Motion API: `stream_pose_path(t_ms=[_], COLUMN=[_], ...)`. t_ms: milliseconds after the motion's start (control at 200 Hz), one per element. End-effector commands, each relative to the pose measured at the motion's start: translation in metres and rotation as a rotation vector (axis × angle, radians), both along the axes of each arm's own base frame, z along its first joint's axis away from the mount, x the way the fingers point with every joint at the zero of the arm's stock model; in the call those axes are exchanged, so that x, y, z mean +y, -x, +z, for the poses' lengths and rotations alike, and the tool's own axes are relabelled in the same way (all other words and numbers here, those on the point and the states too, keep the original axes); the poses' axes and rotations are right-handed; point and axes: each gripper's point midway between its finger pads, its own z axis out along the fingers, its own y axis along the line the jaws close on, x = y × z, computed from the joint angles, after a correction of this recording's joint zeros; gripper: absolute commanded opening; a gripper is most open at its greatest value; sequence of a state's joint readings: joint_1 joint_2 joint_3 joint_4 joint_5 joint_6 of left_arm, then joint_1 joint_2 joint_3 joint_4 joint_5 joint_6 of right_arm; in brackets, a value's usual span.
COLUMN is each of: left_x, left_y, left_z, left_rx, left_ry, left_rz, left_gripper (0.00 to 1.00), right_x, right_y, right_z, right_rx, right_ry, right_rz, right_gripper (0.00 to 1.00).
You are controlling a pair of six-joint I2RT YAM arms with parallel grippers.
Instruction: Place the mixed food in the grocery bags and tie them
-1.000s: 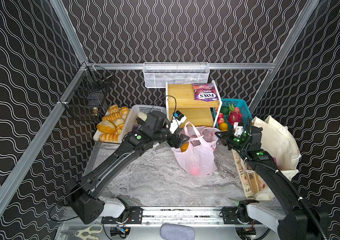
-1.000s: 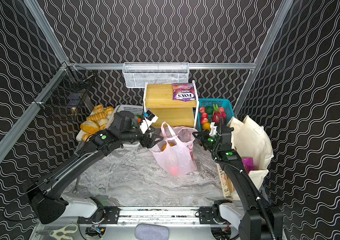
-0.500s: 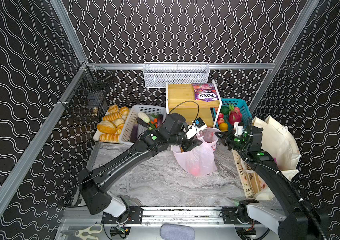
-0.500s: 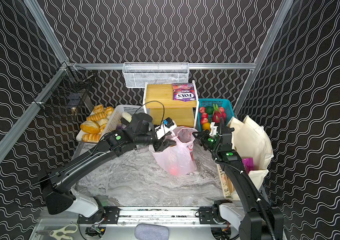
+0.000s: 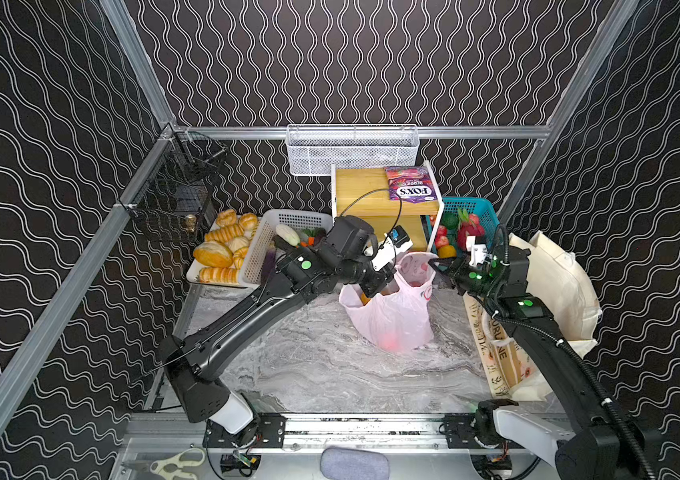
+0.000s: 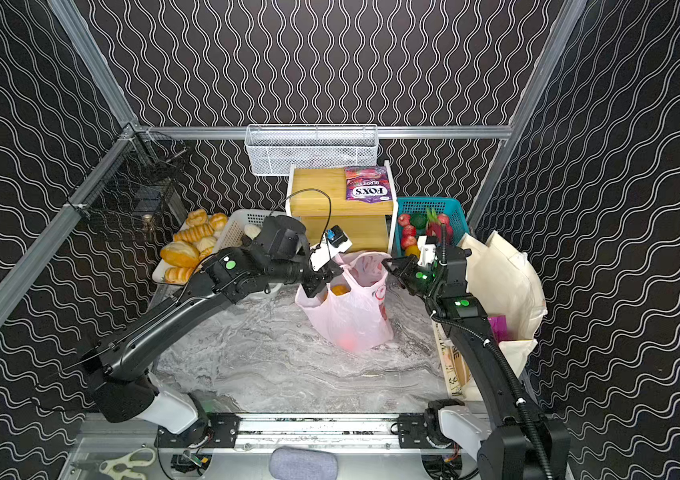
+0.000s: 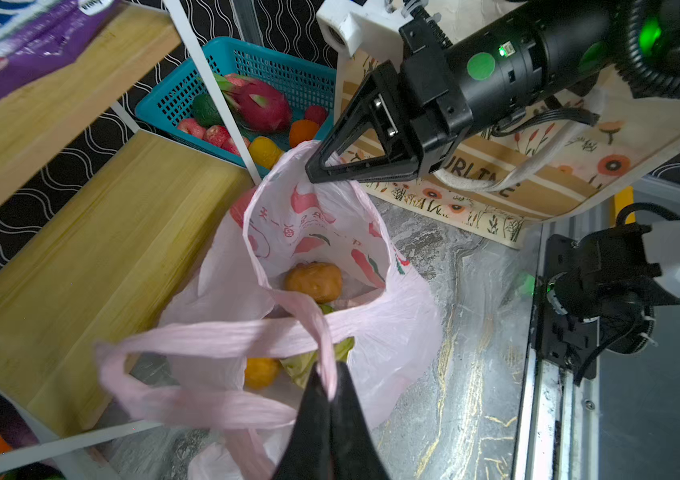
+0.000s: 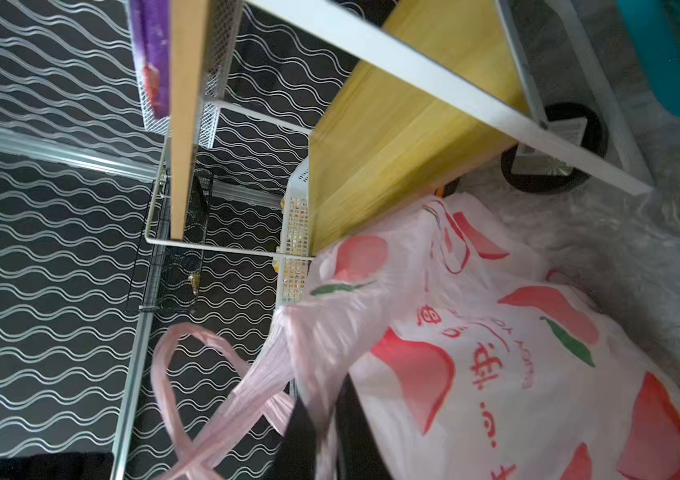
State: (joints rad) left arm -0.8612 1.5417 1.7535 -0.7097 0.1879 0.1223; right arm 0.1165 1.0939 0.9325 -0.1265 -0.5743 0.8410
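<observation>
Top views: two black arms meet over a grey worktop (image 5: 309, 361).
Buns (image 5: 213, 253): on a tray at the far left.
White basket (image 5: 265, 245): just right of the buns, with veggies inside.
Left gripper (image 5: 379, 286): at the left side of the bag. In the left wrist view it is squeezed tight on a thin loop handle (image 7: 205, 340) of the bag.
Pink bag (image 5: 392, 320): stands in the middle of the worktop, just on the near side of the shelf. Its mouth is open and it has red peach pictures on it.
Brown round food (image 7: 313, 281): down inside the bag.
Small yellow food (image 7: 261, 372): also in the bag, beside a green leafy thing (image 7: 309, 361).
Wooden shelf (image 5: 363, 187): at the far middle.
Purple FOX'S packet (image 5: 413, 189): lies flat on the right end of the shelf's top board.
Teal basket (image 5: 483, 208): just right of the shelf, full of fruit.
Right gripper (image 5: 433, 262): at the bag's right rim. Its jaws are close together with thin pink plastic between them. I cannot tell if it pinches.
Cream tote (image 5: 558, 282): by the right wall, mouth open.
Purple packet (image 6: 497, 323): peeks out inside the tote.
</observation>
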Motion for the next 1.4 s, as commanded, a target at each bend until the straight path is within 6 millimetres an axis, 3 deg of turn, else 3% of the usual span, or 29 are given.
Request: stream_pose_path(t_ms=[0, 75, 95, 230, 235, 380, 531, 666, 831, 931, 1081, 1186, 1397], left_x=[0.009, 0.013, 0.014, 0.026, 0.026, 0.034, 0.04, 0.046, 0.06, 0.072, 0.084, 0.086, 0.089], left_y=[0.005, 0.005, 0.004, 0.0, 0.0, -0.007, -0.011, -0.015, -0.021, -0.027, -0.04, -0.045, -0.046], left_z=[0.022, 0.035, 0.037, 0.052, 0.052, 0.057, 0.058, 0.055, 0.048, 0.042, 0.038, 0.035, 0.035], left_rx=[0.07, 0.107, 0.122, 0.155, 0.154, 0.169, 0.185, 0.192, 0.201, 0.22, 0.278, 0.298, 0.306], left_ry=[0.073, 0.121, 0.133, 0.183, 0.184, 0.219, 0.245, 0.243, 0.234, 0.242, 0.293, 0.304, 0.306], left_rz=[0.064, 0.096, 0.112, 0.178, 0.18, 0.237, 0.276, 0.31, 0.375, 0.42, 0.442, 0.446, 0.451], left_gripper=[0.0, 0.0, 0.0, 0.0, 0.0, 0.0, 0.0, 0.0, 0.0, 0.0, 0.0, 0.0, 0.0], right_x=[0.001, -0.007, -0.009, -0.018, -0.018, 0.023, 0.067, 0.075, 0.05, 0.043, 0.049, 0.049, 0.08], right_y=[0.011, 0.017, 0.019, 0.039, 0.04, 0.089, 0.123, 0.121, 0.103, 0.114, 0.143, 0.141, 0.141], right_z=[0.021, 0.027, 0.041, 0.072, 0.066, 0.08, 0.06, 0.05, 0.072, 0.069, 0.035, 0.034, 0.029], right_rx=[-0.154, -0.216, -0.261, -0.449, -0.441, -0.718, -0.943, -1.028, -1.038, -1.071, -1.104, -1.108, -1.176], right_ry=[0.135, 0.227, 0.247, 0.346, 0.349, 0.394, 0.568, 0.688, 0.82, 0.88, 0.947, 0.938, 0.818], right_rz=[0.073, 0.057, 0.045, 0.014, 0.02, 0.266, 0.424, 0.426, 0.243, 0.272, 0.499, 0.474, 0.594], right_gripper=[0.32, 0.43, 0.45, 0.52, 0.53, 0.53, 0.58, 0.6, 0.59, 0.59, 0.58, 0.57, 0.57])
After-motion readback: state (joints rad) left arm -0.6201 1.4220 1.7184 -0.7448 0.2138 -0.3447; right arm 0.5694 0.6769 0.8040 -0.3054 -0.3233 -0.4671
